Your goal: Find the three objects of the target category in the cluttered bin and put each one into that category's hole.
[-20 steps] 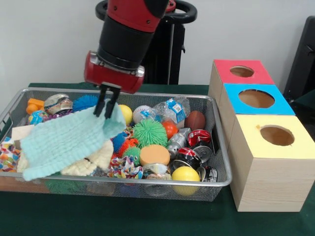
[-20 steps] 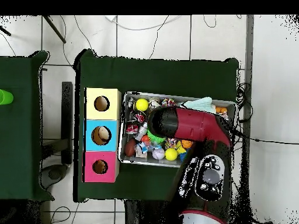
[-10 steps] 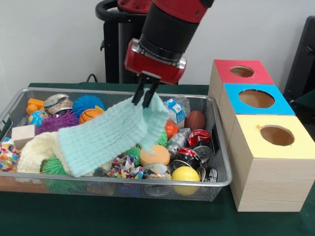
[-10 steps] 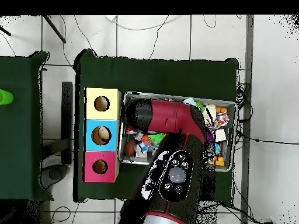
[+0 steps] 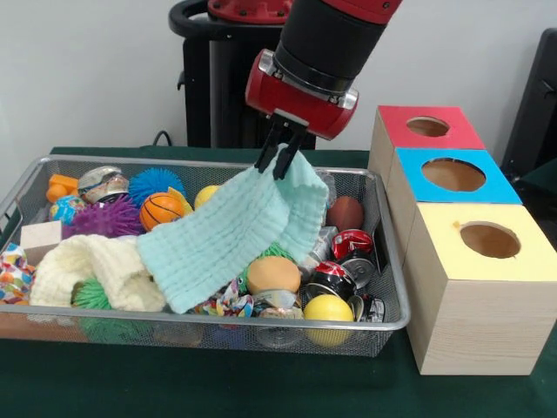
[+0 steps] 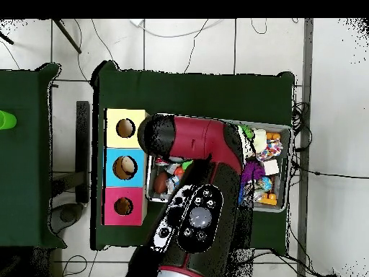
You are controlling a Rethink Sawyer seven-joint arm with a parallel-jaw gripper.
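Observation:
In the front view my gripper (image 5: 280, 161) is shut on one corner of a mint green knitted cloth (image 5: 231, 231). The cloth hangs down slantwise from it over the middle of the wire bin (image 5: 209, 324), and its lower end rests on the clutter. Three wooden boxes stand to the right of the bin, each with a round hole in a coloured top: red (image 5: 426, 126), blue (image 5: 452, 174) and yellow (image 5: 489, 239). In the overhead view the red arm (image 6: 194, 144) covers most of the bin (image 6: 288, 166) and hides the gripper.
The bin holds a cream knitted cloth (image 5: 87, 266), a small basketball (image 5: 161, 209), a purple spiky ball (image 5: 104, 218), a yellow ball (image 5: 328, 309), a brown football (image 5: 345, 212), crushed cans (image 5: 352, 244) and a wooden block (image 5: 41, 235). The black pedestal stands behind it.
In the front view the gripper has moved right and slightly up with the mint cloth. This dragged the cloth off the bin's left side and uncovered the cream cloth and several balls.

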